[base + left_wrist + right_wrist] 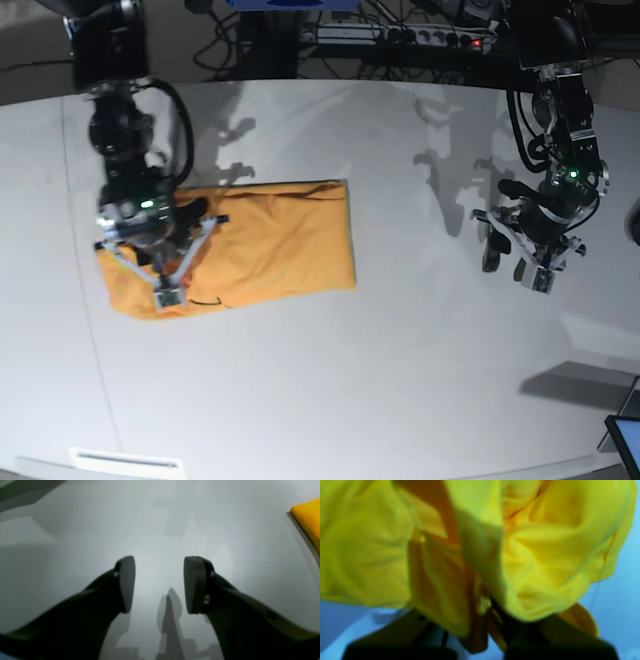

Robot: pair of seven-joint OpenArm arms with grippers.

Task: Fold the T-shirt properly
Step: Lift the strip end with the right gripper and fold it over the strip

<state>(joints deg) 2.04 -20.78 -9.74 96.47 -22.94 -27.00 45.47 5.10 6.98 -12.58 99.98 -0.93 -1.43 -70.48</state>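
The orange-yellow T-shirt [270, 245] lies partly folded as a rough rectangle on the left half of the white table [400, 380]. My right gripper [193, 214] is holding up the shirt's left part. In the right wrist view the cloth [545, 555] fills the frame and is bunched between the dark fingers of the right gripper [492, 616], so it looks shut on the shirt. My left gripper [503, 262] hovers over bare table far to the right of the shirt. It is open and empty [160, 585], with only a corner of the shirt [310, 517] in its view.
Cables and a power strip [430, 38] run along the table's back edge. A screen corner [625, 440] sits at the front right. A white label [125, 462] lies at the front left edge.
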